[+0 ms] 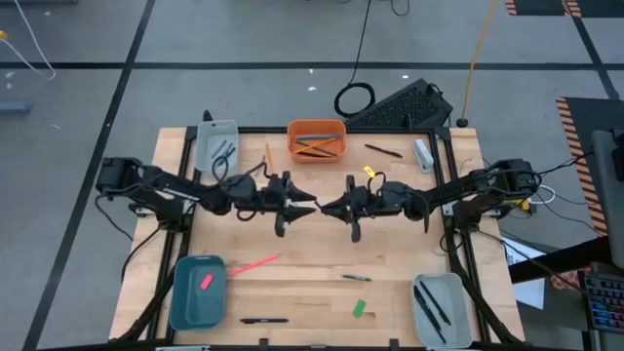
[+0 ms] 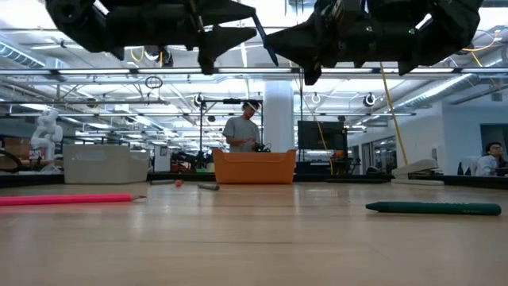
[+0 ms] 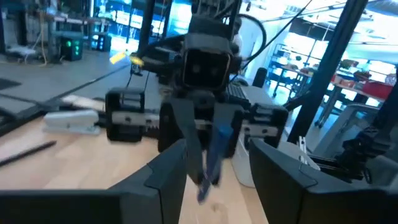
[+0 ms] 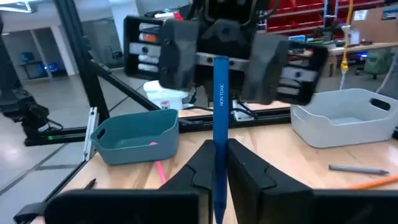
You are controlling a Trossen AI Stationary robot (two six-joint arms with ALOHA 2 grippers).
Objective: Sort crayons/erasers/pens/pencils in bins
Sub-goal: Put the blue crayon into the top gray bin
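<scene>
Wood tabletop [image 1: 312,253] inside a black frame, grey floor with dark lines all round. From the left on the high view: teal bin [image 1: 198,291] at the near-left corner with pink eraser [image 1: 206,281] inside; pale grey bin [image 1: 216,141] at the far-left corner with dark pens [image 1: 224,153] in it. Next to the teal bin, pink pencil [image 1: 255,264] flat on the wood, and black pen [image 1: 263,320] near the front edge. Farther along, orange pencil [image 1: 268,154] just beside orange bin [image 1: 316,139], with pencils inside the bin. Right of centre, dark green stick [image 1: 357,278] and green eraser [image 1: 359,308], well apart from any bin. Another black pen [image 1: 383,150] by the far edge, then second pale grey bin [image 1: 438,307] at the near-right corner with pens inside.

Across the table at board height: large bright hall, ceiling lights, benches and screens, one person standing behind the orange bin, another seated at the far right.

Above the middle of the table, nose to nose and clear of the wood: left gripper [image 1: 310,205] and right gripper [image 1: 327,207]. Blue pencil [image 4: 220,106] upright, pinched low on its shaft between the closed fingers of the right gripper. Left gripper's jaws part open, one on either side of the pencil's upper part; contact with the pencil impossible to tell.
</scene>
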